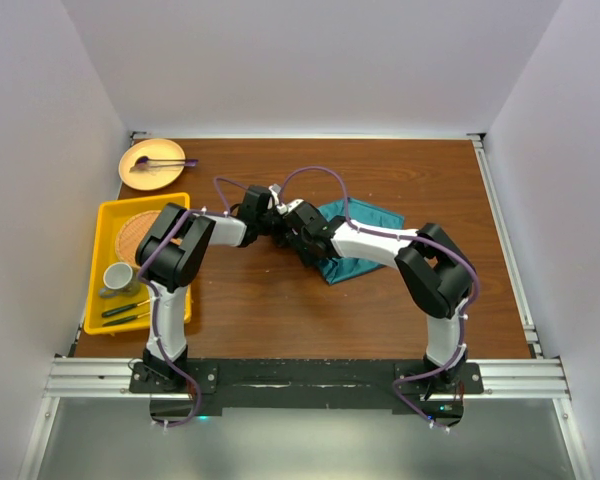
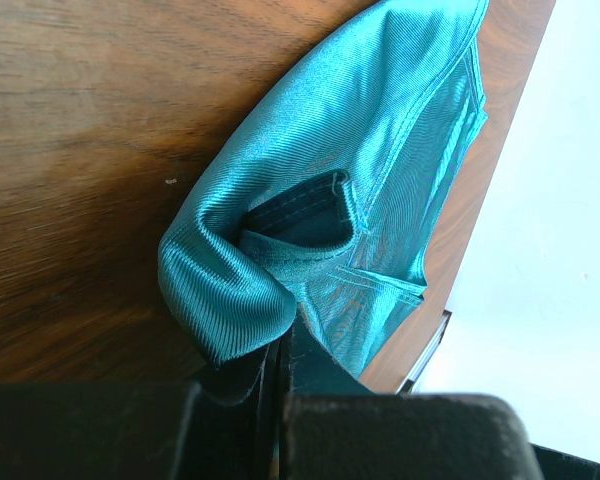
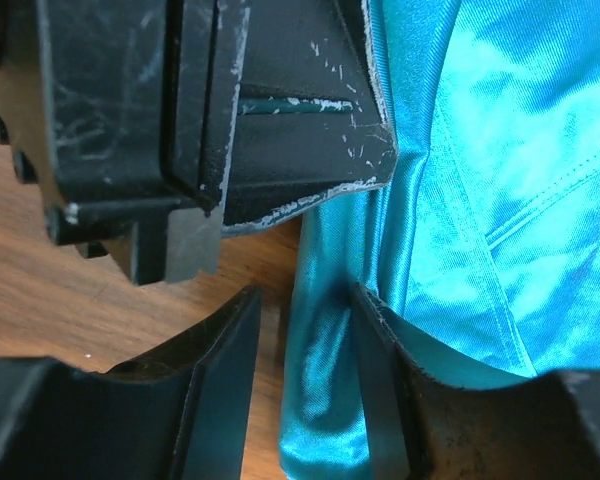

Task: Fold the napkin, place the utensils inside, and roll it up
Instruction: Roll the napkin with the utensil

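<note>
No legible text or markings.

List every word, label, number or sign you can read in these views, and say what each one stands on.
None: no view shows any readable text. The napkin is plain cloth. The yellow tray, the plate and the cup show no print or label.

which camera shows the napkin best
Left wrist: most of the napkin shows, bunched, one fold pinched in the shut left tool. Top external shows it small and partly covered; right wrist shows only a close-up patch.
</note>
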